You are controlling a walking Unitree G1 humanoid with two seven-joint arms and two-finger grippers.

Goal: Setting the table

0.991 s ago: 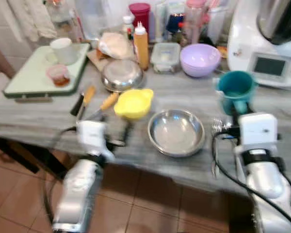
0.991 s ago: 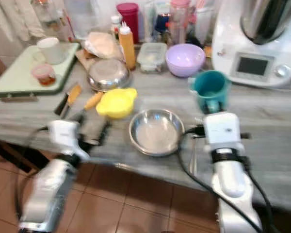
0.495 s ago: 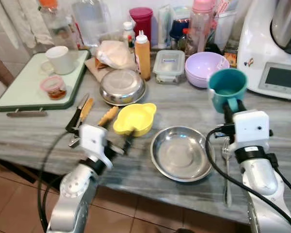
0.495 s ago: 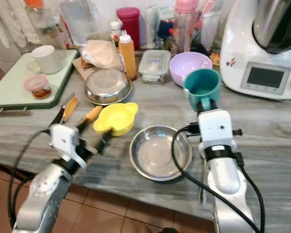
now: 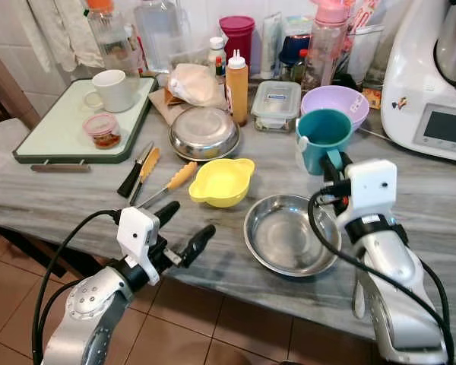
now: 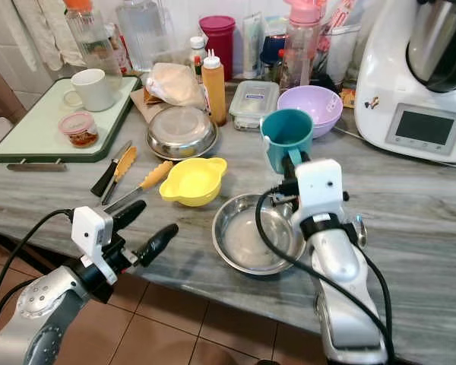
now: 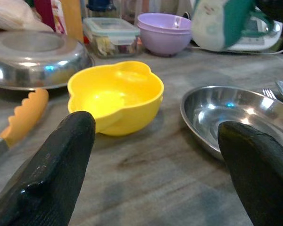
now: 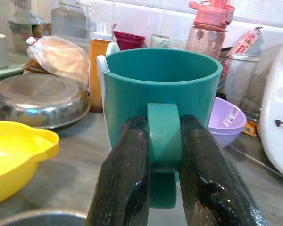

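Teal plastic mug [image 6: 287, 137] was clamped by its handle in the right gripper [image 8: 162, 155], while the left gripper [image 5: 184, 230] hovered spread wide near a yellow plastic bowl [image 5: 222, 181].

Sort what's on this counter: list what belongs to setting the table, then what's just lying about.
Job: teal plastic mug, clamped by its handle in the right gripper; shallow steel bowl; yellow plastic bowl, ahead of the open left gripper; fork.

Lying about: lilac bowl, orange sauce bottle, white kitchen machine.
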